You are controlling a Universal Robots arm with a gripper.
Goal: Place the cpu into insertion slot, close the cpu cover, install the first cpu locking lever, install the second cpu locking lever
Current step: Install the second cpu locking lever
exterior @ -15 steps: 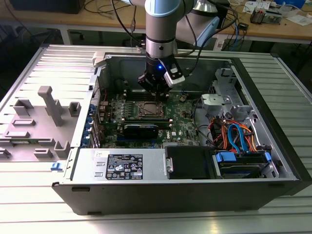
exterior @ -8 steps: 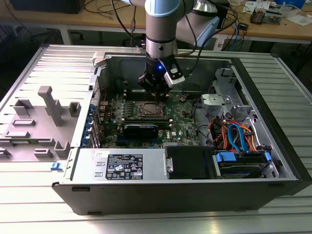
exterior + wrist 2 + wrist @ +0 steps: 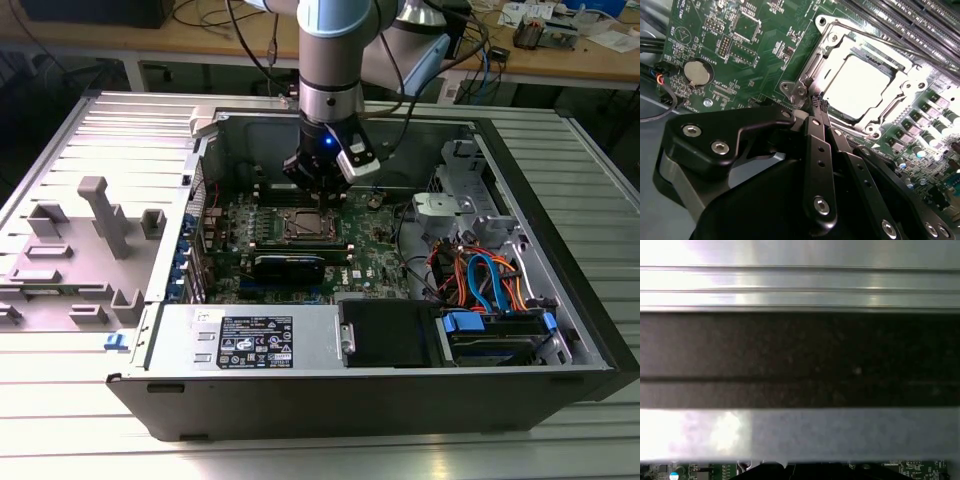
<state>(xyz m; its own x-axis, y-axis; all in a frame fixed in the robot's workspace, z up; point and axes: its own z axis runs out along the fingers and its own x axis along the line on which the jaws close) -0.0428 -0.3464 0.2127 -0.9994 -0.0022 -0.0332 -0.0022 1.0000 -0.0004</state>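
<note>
Motherboard (image 3: 740,55) lies inside open case (image 3: 560,300).

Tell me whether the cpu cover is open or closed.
Closed: in the second wrist view the cpu cover lies flat around the cpu, framing its bright top. The gripper is at its corner.

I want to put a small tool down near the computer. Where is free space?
Free: the ribbed metal table in front of the computer case. Crowded: the motherboard around the gripper and cpu cover, and the cables at the exterior view's right.
</note>
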